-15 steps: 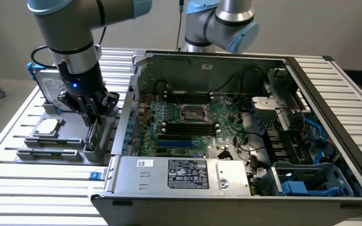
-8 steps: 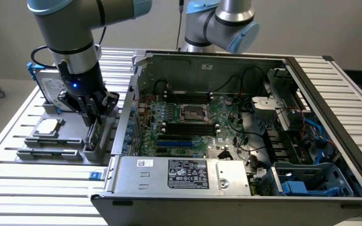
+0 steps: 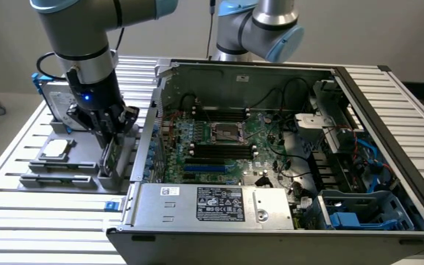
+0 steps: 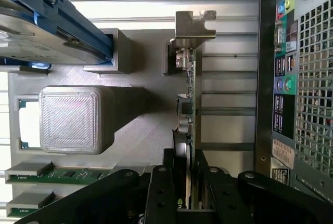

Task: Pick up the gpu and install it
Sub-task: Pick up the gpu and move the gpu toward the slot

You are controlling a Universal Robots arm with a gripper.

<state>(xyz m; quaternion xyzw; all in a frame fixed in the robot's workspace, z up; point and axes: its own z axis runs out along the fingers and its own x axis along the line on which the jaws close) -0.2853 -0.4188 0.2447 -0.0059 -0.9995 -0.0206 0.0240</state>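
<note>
clamping the upright gpu (image 4: 192, 78), the claw (image 4: 186, 157) sits between hard drive (image 4: 31, 31) and computer case (image 4: 307, 78).

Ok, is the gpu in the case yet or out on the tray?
Out. The gpu stands on edge in the grey holder tray beside the case, with the pincer down at it.

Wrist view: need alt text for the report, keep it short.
The gripper clamps the gpu, a thin card standing on edge in a grey holder, silver bracket at its far end. A hard drive in a blue frame and two memory sticks sit on the holder; the rear ports of the computer case flank the other side.
</note>
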